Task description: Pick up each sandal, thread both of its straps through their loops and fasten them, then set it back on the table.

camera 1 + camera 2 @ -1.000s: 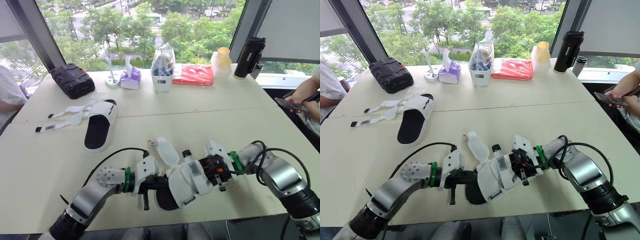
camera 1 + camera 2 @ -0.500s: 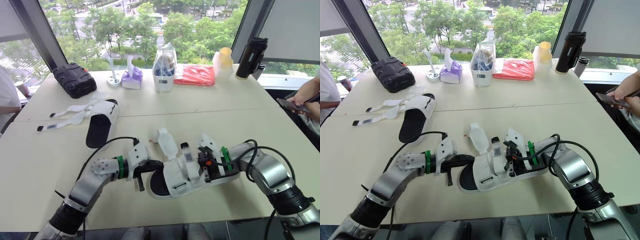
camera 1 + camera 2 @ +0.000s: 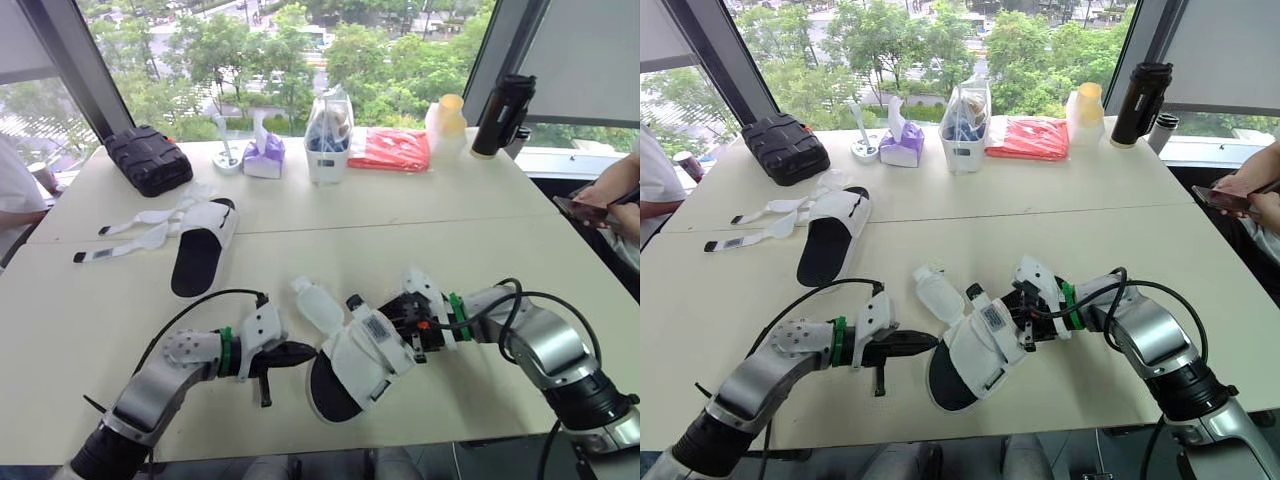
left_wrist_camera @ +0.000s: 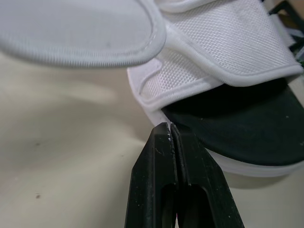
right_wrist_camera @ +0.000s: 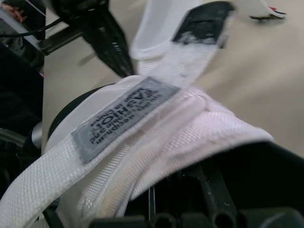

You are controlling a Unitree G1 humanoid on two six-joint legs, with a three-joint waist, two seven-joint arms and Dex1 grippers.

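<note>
The sandal [image 3: 365,355] has tilted up, one strap [image 3: 318,305] sticking out unfastened.

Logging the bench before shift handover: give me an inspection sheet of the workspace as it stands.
Surface: beige table, two tops joined at a seam.
Job's things: near sandal tilted in the right hand, one strap loose; far sandal flat, straps splayed open.
Clutter: black case, tissue box, clear bag, red packet, bottle, flask along the far edge.
Hands: left hand shut, tips at the near sandal's edge; right hand grips it.
Cables: black cable loops over each forearm.
Surroundings: windows onto trees; a person's hand with a phone at the right.
</note>
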